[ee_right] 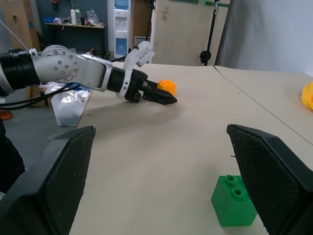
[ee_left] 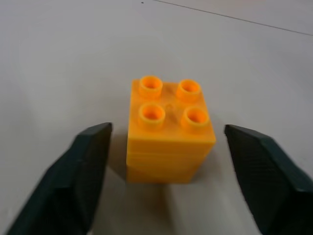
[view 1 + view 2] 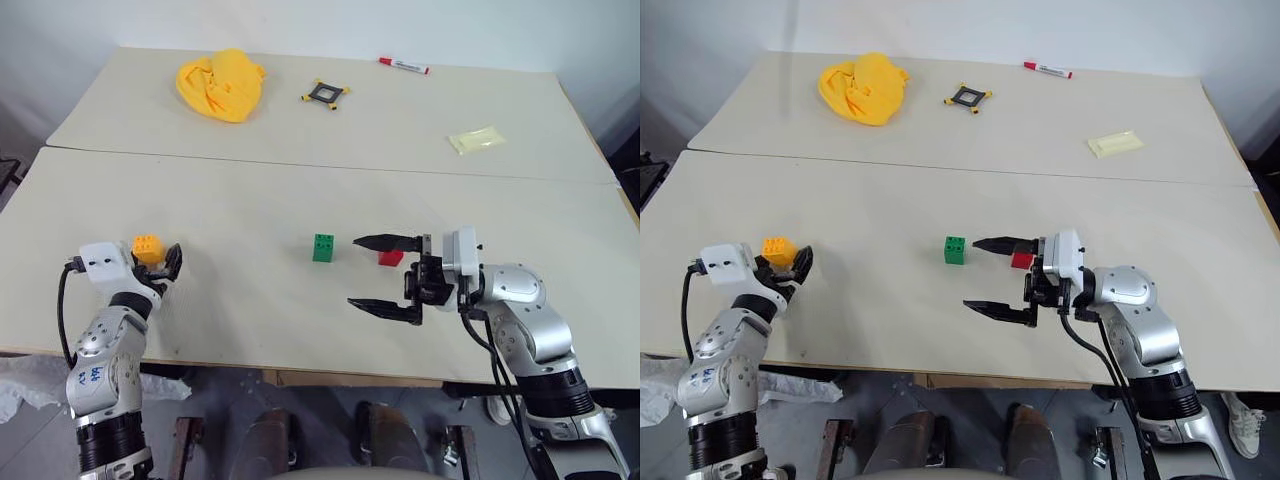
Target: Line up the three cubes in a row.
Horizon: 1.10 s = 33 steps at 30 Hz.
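Two cubes, green cube (image 3: 323, 247) and red cube (image 3: 391, 258), sit near each other; my half-open left gripper (image 3: 160, 264) straddles the far-off orange-yellow cube (image 2: 167, 132) without gripping, and my right gripper (image 3: 385, 272) gapes empty.

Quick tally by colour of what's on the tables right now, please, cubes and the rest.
Orange-yellow: 1, the orange-yellow cube
Green: 1, the green cube
Red: 2, the red cube, the red marker
Yellow: 2, the yellow cloth, the pale yellow packet
Black: 1, the small black frame with yellow corners
Total: 7
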{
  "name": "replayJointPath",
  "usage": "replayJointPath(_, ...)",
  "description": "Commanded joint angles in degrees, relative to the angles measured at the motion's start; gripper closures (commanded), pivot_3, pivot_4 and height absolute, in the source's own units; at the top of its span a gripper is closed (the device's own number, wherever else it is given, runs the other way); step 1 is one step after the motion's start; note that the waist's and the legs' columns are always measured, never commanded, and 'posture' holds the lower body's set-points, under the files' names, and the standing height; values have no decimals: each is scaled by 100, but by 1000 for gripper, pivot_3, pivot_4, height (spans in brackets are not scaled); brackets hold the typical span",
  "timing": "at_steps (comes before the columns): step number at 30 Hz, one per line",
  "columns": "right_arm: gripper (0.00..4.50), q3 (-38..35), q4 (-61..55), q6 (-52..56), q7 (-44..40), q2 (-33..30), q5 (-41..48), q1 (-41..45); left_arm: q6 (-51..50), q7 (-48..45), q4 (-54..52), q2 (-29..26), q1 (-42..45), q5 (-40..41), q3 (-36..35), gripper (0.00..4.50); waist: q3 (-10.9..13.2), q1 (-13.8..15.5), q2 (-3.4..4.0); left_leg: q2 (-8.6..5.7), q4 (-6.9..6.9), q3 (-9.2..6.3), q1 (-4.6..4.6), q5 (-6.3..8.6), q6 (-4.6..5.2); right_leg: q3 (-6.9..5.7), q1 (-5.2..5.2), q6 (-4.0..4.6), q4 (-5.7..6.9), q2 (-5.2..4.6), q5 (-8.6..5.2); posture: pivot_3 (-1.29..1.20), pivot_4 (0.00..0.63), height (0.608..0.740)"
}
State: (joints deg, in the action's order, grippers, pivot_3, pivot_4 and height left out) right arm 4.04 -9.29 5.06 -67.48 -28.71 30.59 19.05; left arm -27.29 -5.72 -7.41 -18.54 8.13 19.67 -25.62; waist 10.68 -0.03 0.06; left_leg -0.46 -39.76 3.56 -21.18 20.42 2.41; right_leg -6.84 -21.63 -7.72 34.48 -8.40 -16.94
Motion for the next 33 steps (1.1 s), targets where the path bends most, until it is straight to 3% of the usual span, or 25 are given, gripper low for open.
replayJointPath(1, 0, -120, -288, -75, 97, -27, -1, -96, 170, -240, 32, -217, -3, -40, 32, 1862, 0, 3, 0, 0, 0, 0, 0, 0, 0, 0, 0, 0, 0, 0, 0, 0, 150, 740)
replayJointPath(5, 0, -143, -354, -98, 179, -40, -26, -208, 245, -1298, 440, -877, 183, 205, 142, 3004, 0, 4, 0, 1, 0, 0, 0, 0, 0, -1, 0, 0, 0, 0, 0, 0, 150, 740)
replayJointPath(9, 0, -437, -308, -113, 253, -247, -8, -314, 764, -4367, 1324, -2207, 1083, 663, 767, 2995, 1, 68, 0, 1, -12, -6, -14, 0, -1, -15, -5, 5, 2, 3, -2, 0, 150, 740)
replayJointPath(11, 0, -542, -231, -150, 279, -328, -37, -321, 1423, -5669, 1853, -2385, 1555, 713, 1133, 2995, 0, 79, 2, -1, -16, 1, -13, 2, -3, -15, -5, 7, 2, 1, -3, 0, 150, 740)
replayJointPath(16, 0, -749, -176, -256, 390, -431, -124, -457, 3375, -7307, 4347, -2122, 3260, -377, 2363, 2995, -2, 102, 12, -2, -8, 18, -1, 6, -4, -23, 0, 6, -1, 7, -3, 0, 150, 740)
replayJointPath(23, 0, -1007, -678, -198, 689, -521, -132, -1073, 5143, -7352, 7218, -1538, 4764, -1496, 2991, 2995, 4, 77, 1, -6, -8, 60, -15, 6, -4, -71, -16, 6, -5, 18, -3, 0, 150, 740)
replayJointPath(32, 0, -1192, -960, -156, 885, -583, -117, -1486, 5387, -7286, 8022, -1339, 5196, -1981, 2989, 2995, 5, 56, -2, 16, -13, 70, -17, 9, 6, -68, -36, 6, 14, 3, -3, 0, 150, 740)
replayJointPath(33, 0, -1186, -963, -157, 889, -579, -120, -1500, 5293, -7269, 8061, -1354, 5204, -2016, 2989, 2645, 5, 56, -2, 17, -13, 70, -17, 9, 6, -69, -37, 6, 15, 3, -3, 0, 150, 740)
